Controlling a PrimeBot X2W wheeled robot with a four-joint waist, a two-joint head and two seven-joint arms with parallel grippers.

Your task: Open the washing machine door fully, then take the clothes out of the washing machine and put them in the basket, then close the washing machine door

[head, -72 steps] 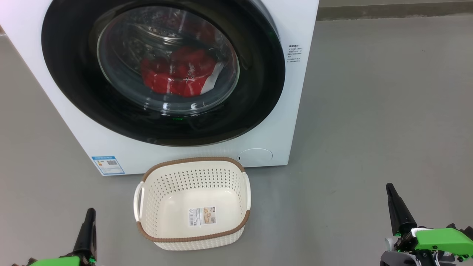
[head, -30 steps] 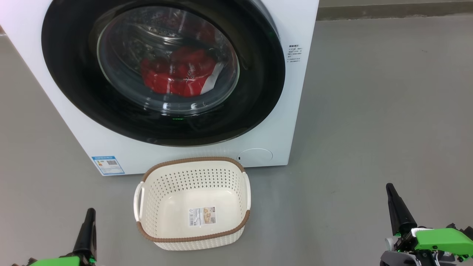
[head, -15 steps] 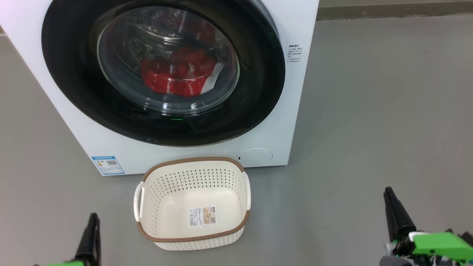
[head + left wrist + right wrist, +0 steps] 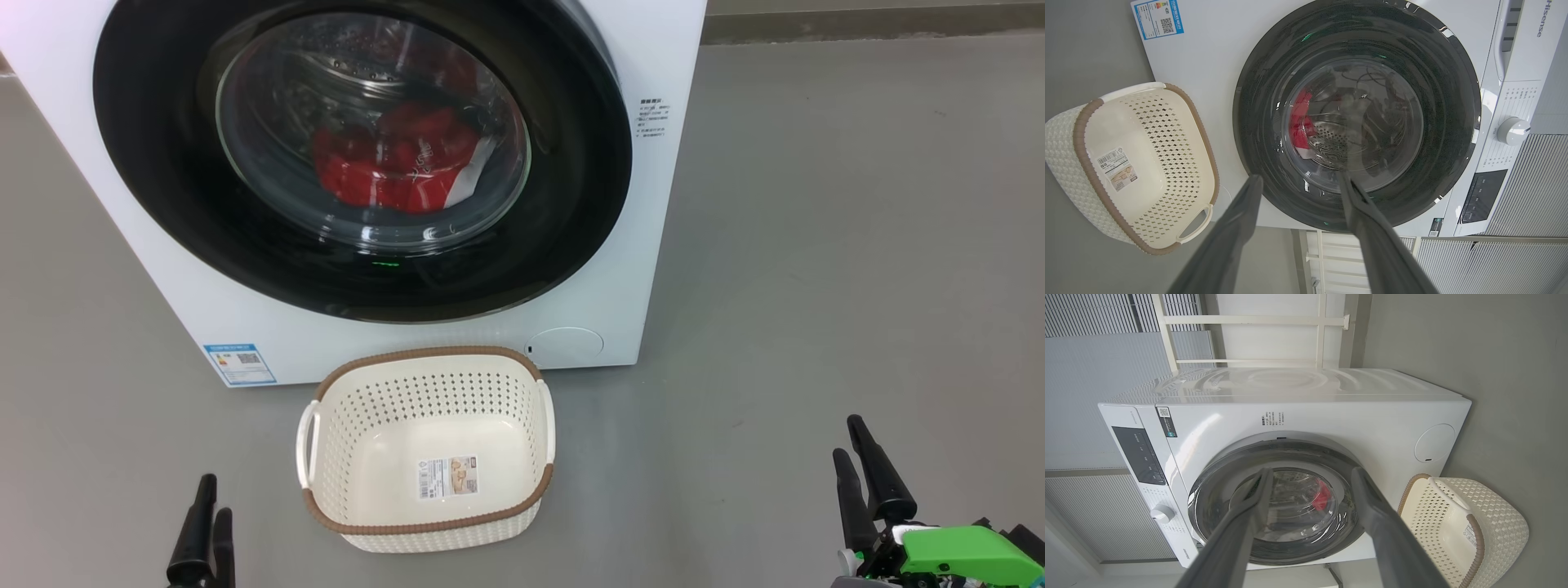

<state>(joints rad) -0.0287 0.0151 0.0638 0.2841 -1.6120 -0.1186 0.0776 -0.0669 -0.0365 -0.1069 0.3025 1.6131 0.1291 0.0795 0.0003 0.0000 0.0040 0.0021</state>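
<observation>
You're at step one, the door (image 4: pixel 163 163) is shut, left gripper (image 4: pixel 211 500) and right gripper (image 4: pixel 847 437) both spread apart, holding nothing, so next hook its rim and swing it wide.

My left gripper (image 4: pixel 1298 178) has its two dark fingers spread wide apart in the air, pointing at the washing machine door (image 4: pixel 1355 36), which sits closed on the white washing machine (image 4: pixel 1208 53). Through the round glass I see the clothes (image 4: pixel 1300 122) (bright red) in the drum. The basket (image 4: pixel 1081 130) sits just beside the machine, with a paper label on its bottom.
</observation>
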